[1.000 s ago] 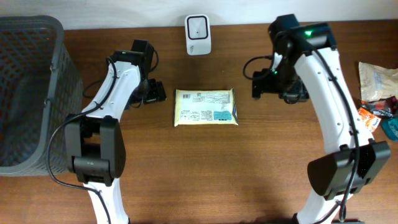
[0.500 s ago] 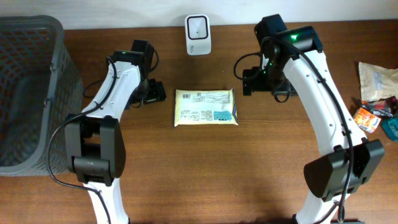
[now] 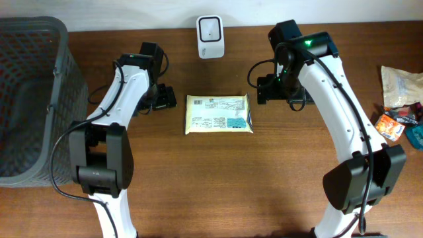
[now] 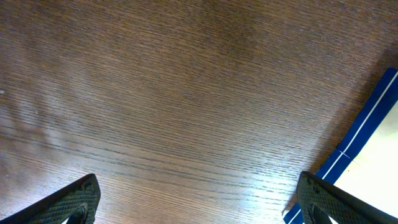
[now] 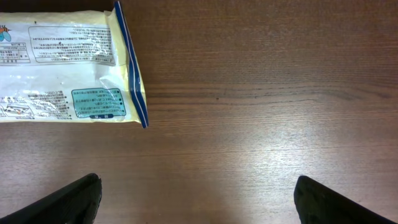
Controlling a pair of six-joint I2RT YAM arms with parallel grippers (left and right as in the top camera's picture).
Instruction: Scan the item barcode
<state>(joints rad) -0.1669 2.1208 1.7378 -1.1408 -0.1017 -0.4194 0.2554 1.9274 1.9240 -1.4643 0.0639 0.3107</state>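
Packet point(image 3: 219, 114) flat on table point(image 3: 264, 185), print up, before scanner point(image 3: 210, 28)
Left pincer point(image 3: 165, 99) and right pincer point(image 3: 262, 90) wide open, empty, flanking its ends, likely poised to lift

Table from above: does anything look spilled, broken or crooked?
Nothing really stands out. The packet lies flat and straight on the table, with nothing spilled. The scanner sits at the back, the basket sits at the left, and a few snack packs lie heaped at the right edge.

A dark brown wood-grain table point(image 3: 218, 172) fills the view under even, soft light. A pale off-white wall point(image 3: 132, 13) borders its far edge. A grey mesh plastic basket point(image 3: 69, 61) stands at the left.
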